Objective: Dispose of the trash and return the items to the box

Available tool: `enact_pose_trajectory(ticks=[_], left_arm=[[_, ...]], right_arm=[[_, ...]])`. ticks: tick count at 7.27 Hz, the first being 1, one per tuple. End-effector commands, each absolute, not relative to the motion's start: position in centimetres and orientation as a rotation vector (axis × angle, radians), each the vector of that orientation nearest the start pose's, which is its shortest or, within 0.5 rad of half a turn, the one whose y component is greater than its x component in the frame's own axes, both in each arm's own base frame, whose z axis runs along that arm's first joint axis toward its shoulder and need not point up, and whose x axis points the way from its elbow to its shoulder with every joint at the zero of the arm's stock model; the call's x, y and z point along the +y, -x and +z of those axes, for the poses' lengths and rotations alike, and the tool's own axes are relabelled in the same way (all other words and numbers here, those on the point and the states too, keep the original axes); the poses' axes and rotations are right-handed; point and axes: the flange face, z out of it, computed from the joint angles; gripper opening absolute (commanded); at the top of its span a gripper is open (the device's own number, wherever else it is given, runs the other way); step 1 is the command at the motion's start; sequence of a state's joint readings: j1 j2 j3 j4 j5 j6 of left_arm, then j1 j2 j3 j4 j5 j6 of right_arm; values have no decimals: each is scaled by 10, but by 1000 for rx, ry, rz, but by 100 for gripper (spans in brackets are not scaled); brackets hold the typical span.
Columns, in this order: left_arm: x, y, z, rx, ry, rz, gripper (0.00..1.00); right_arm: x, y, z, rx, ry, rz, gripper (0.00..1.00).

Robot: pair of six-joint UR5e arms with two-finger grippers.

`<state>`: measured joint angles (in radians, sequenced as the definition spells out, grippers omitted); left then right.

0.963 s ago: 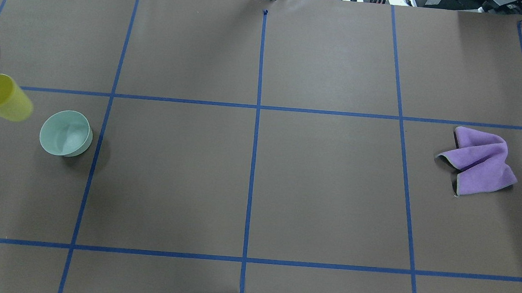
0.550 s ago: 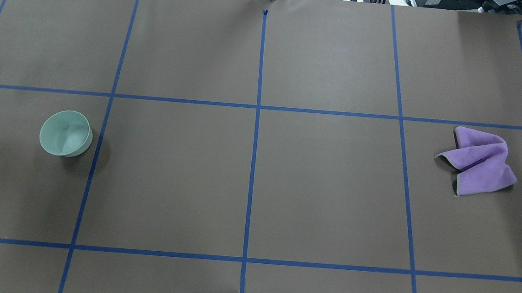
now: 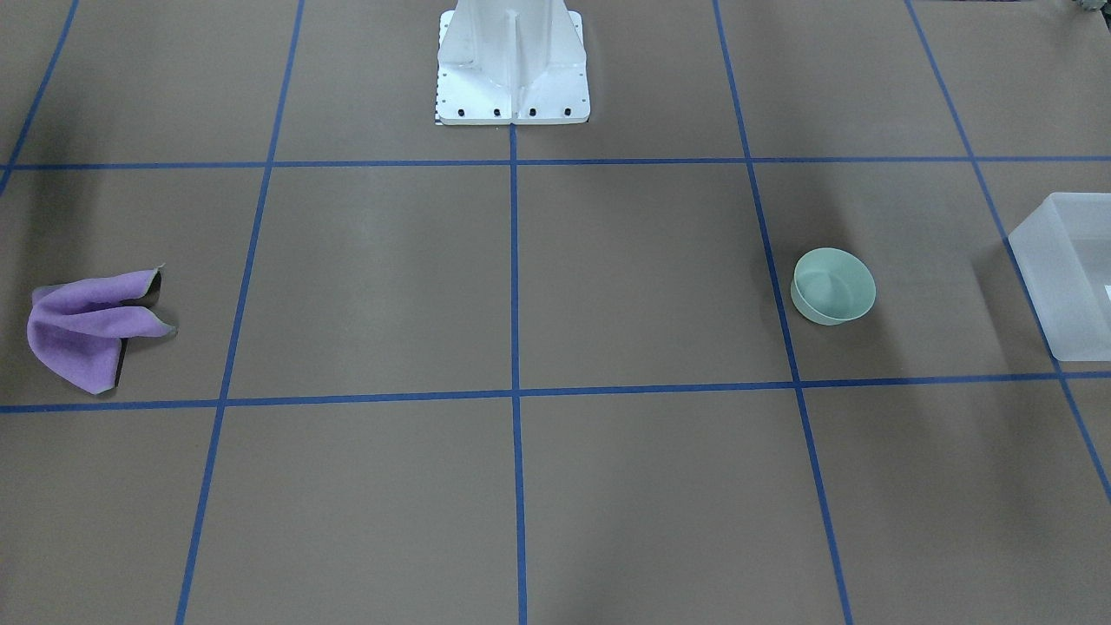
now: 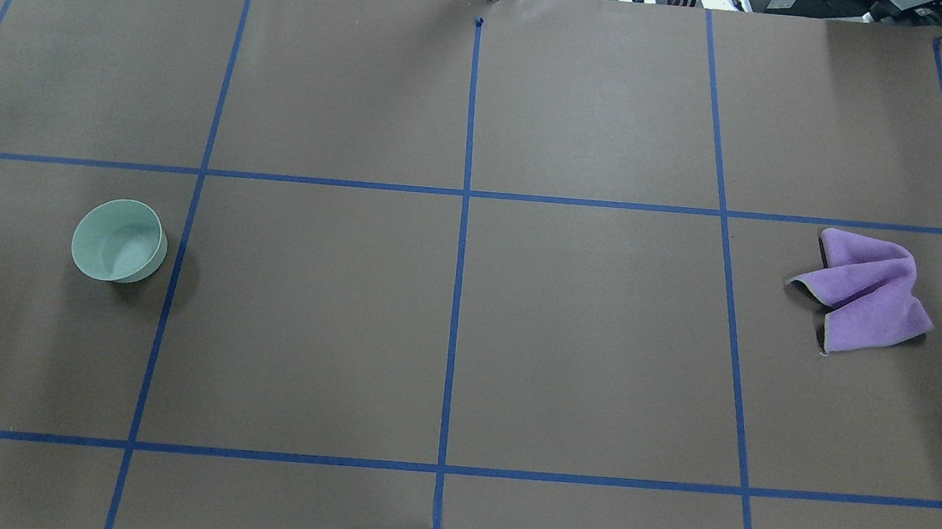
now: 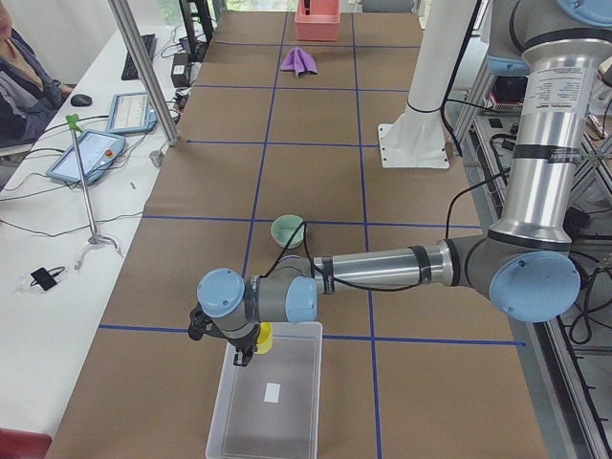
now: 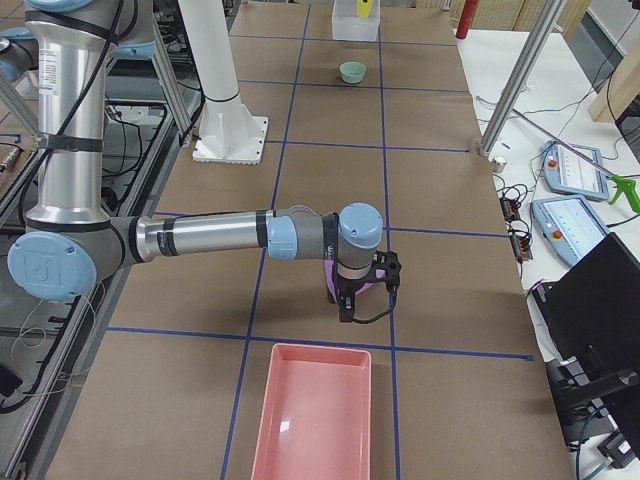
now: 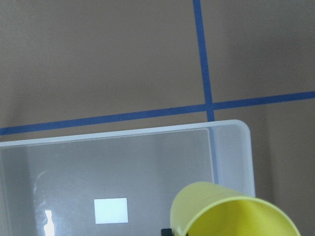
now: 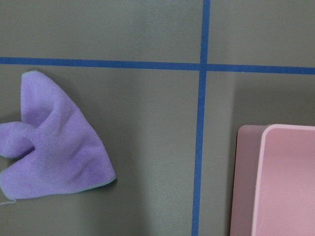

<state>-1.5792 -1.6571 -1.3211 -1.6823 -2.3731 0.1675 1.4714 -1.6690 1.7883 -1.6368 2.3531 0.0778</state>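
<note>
One blank white label [image 7: 110,210] in box [image 7: 234,152], left jaws grasping yellow cup [image 7: 231,214], right jaws unclear

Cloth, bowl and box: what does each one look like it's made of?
Cloth: soft fabric, probably microfibre or fleece; it has a fuzzy matt purple surface, limp folds and a stitched edge.
Bowl: likely plastic, perhaps melamine; it is an even pale green and smooth, with a dull sheen and a thin wall.
Box: frosted translucent plastic, with cloudy whitish walls and rounded moulded corners.
</note>
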Motion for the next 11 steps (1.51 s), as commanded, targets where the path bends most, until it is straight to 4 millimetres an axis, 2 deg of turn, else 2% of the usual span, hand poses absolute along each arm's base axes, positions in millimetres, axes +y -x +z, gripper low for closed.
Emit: enact_pose_trajectory(ticks=[1,4,5,6,7,8,9,10,11], left_arm=[[-506,65,768,807,-18,123,0],[-501,65,777,812,5,80,0],[-499,64,784,811,8,61,0],[-494,63,806,811,-11,20,0],[-496,62,807,813,-32,-12,0],[-496,62,806,813,-34,-10,40],[-496,62,806,813,-36,-8,76],[-499,59,798,856,-44,-3,79],[-512,53,772,952,-65,7,79]], right_arm=[[-455,-17,604,-784,17,-45,100],[-455,-16,604,-785,20,-44,100],[-455,-16,604,-785,20,-46,100],[-455,-16,604,-785,21,-46,100],[-455,-16,604,-784,20,-47,100],[-455,-16,604,-784,21,-46,100],[-455,-16,604,-785,21,-46,100],[-455,-16,604,-785,21,-46,100],[-455,-16,605,-783,22,-45,100]])
